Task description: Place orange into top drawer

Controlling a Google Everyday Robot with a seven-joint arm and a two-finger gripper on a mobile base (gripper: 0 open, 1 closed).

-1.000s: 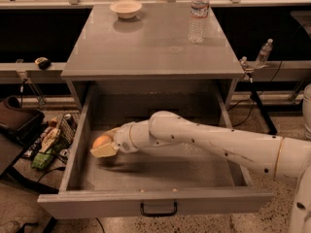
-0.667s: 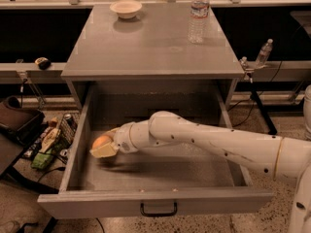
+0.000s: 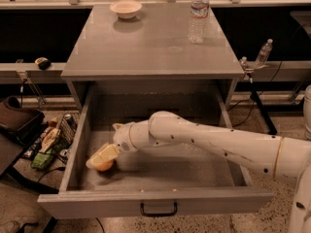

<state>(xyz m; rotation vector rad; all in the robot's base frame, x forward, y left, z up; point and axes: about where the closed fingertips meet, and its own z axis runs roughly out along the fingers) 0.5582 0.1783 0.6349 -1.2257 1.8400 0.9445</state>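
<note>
The top drawer is pulled wide open under the grey cabinet top; its black handle is at the front. My white arm reaches into it from the right. My gripper is low at the drawer's left front, close to the left wall. Its pale fingers are open over the orange, which shows just under them, at or just above the drawer floor.
A shallow white bowl and a water bottle stand on the cabinet top. A second bottle is on a rail at the right. A bag and clutter lie on the floor left of the drawer.
My gripper has opened and the orange has moved down, from mid-height in the drawer to close to its floor. The arm's reach is otherwise the same.
</note>
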